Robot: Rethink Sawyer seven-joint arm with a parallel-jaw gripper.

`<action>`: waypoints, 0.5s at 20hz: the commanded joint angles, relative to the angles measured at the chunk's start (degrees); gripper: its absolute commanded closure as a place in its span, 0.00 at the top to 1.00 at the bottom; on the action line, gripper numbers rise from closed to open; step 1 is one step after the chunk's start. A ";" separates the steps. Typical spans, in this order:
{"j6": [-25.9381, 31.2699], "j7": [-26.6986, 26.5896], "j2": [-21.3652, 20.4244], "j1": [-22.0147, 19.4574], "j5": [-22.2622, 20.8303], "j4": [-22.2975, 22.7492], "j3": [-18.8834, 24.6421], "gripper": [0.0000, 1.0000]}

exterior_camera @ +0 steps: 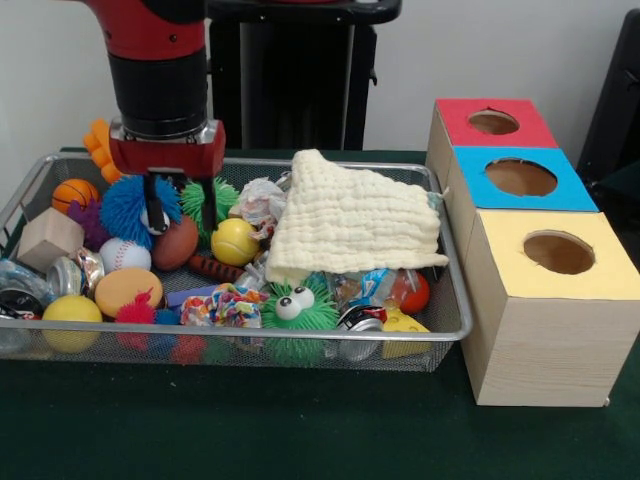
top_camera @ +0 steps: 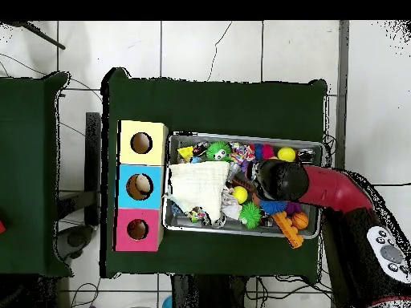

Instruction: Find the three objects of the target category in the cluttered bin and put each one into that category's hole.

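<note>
The wire mesh bin (exterior_camera: 250,338) is full of toys. My gripper (exterior_camera: 181,212) is open and hangs low over the bin's left part in the front view. Its fingers (exterior_camera: 152,205) stand apart, one in front of a blue spiky ball (exterior_camera: 122,208), the other in front of a green spiky ball (exterior_camera: 196,197). A brown ball (exterior_camera: 176,245) lies just below the gap between them. The red-surround hole (exterior_camera: 493,122) is the farthest of the three in the wooden box. In the overhead view the arm (top_camera: 281,180) covers the gripper; the bin (top_camera: 241,136) and red hole (top_camera: 137,229) show.
A cream cloth (exterior_camera: 355,220) covers the bin's right half. Around the gripper lie a yellow ball (exterior_camera: 235,241), a baseball (exterior_camera: 124,255), a small basketball (exterior_camera: 75,193), a wooden block (exterior_camera: 48,238) and a green furry toy with eyes (exterior_camera: 298,308). Blue (exterior_camera: 520,177) and yellow (exterior_camera: 558,252) holes sit nearer.
</note>
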 commanded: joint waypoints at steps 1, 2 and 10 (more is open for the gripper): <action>-2.22 2.32 3.31 0.63 -2.35 -3.96 -0.42 1.00; -2.11 2.22 3.50 0.63 -2.31 -4.25 -0.37 1.00; -1.15 1.17 7.24 0.99 -2.36 -10.10 -0.04 1.00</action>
